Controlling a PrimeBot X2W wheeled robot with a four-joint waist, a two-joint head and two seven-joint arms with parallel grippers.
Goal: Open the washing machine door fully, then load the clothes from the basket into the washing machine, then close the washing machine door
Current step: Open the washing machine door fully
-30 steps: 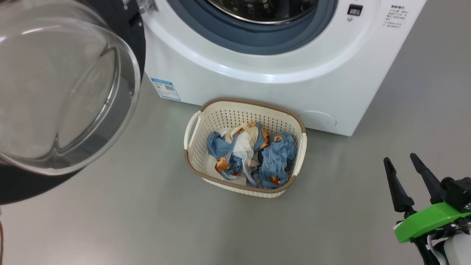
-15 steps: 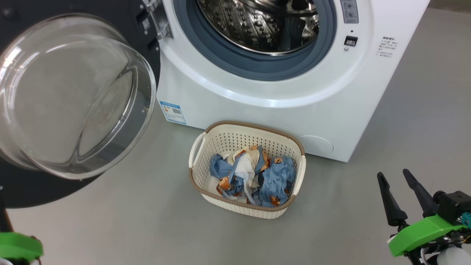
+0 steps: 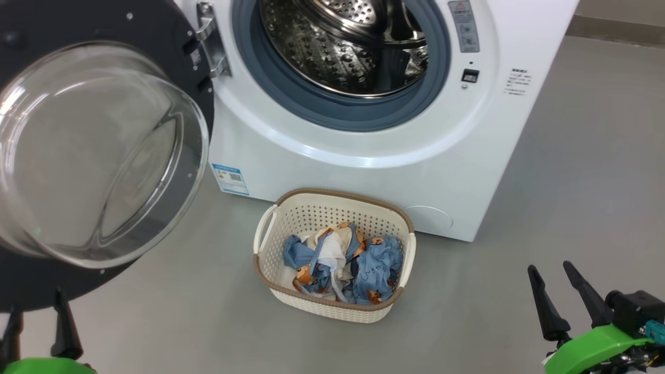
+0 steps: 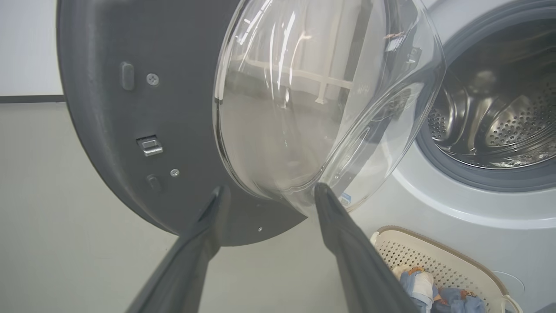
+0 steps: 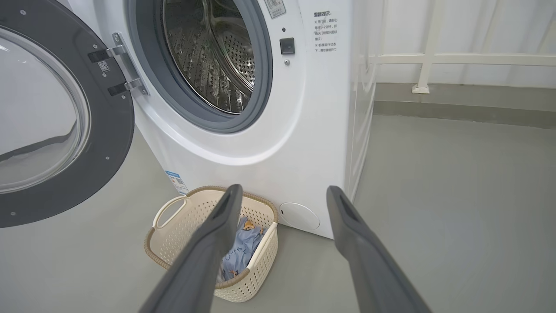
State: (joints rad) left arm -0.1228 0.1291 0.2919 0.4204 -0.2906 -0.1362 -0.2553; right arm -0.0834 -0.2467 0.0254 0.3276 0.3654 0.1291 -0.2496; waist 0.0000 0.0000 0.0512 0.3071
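Head view: the clothes [image 3: 343, 262] look soft, light and limp in the basket [image 3: 332, 309]; best pinched at the raised blue fold, right side. Left pincer [image 4: 270, 188] and right pincer [image 5: 284, 188] gape, empty.

Bright, even light, faint shadows. Glare streaks the round black-rimmed glass door [image 4: 260, 108] toward twelve o'clock (left wrist view); dark fingers [image 4: 347, 243] blur.
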